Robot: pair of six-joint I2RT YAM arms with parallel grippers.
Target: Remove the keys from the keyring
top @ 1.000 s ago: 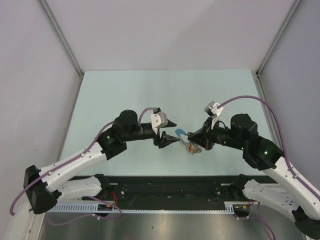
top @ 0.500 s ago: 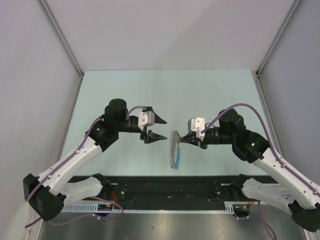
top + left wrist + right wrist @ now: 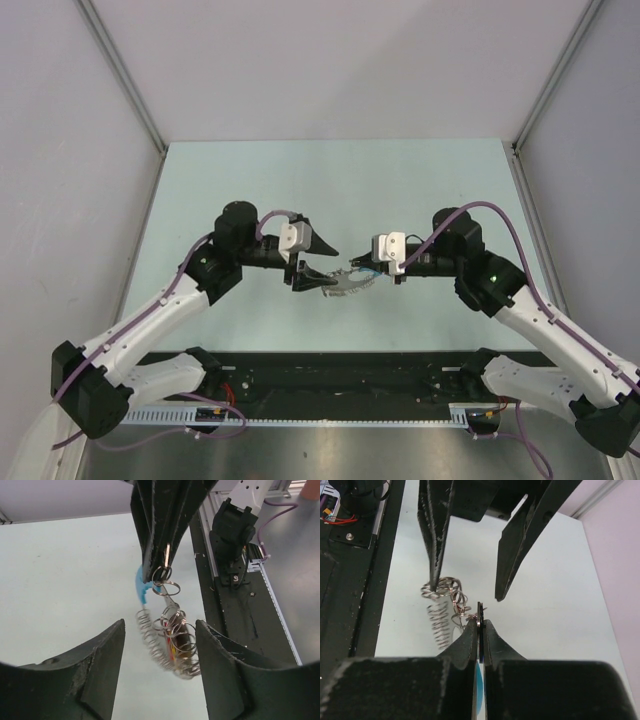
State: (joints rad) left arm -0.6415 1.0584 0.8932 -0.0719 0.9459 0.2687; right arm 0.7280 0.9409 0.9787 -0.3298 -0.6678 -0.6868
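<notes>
**Table** (image 3: pixel 250 180): pale green, smooth and matt. Both arms meet over its near middle.

**Keyring** (image 3: pixel 161 573): thin bright wire bent into small round loops, several of them linked. The top loop is nipped at the very tip of the right gripper (image 3: pixel 366 271). That gripper's fingers (image 3: pixel 470 640) are black and taper to narrow blades. They are pressed together on the loop.

**Strap** (image 3: pixel 141 588): short, curved, bright blue and smooth-faced. It juts out beside the pinch, and in the right wrist view it shows between the finger roots.

**Keys** (image 3: pixel 176 639): a small cluster of thin, flat, dull silvery-brown metal with a fleck of red and yellow among them. They trail from the keyring towards the left gripper (image 3: pixel 330 267), crowded by further wire loops.

**Spring** (image 3: pixel 149 639): a slack coil of fine silver wire. It curves from the strap end round to the far end of the cluster.

**Left gripper's fingers** (image 3: pixel 436 550): black and wedge-shaped, with scuffed, gritty faces, spread wide. The cluster lies in the gap between them. One tip sits right at the outer loops, though whether it touches them cannot be told. The other tip stands apart.

**Cable** (image 3: pixel 480 205): purple and glossy, arched over the right arm.
</notes>
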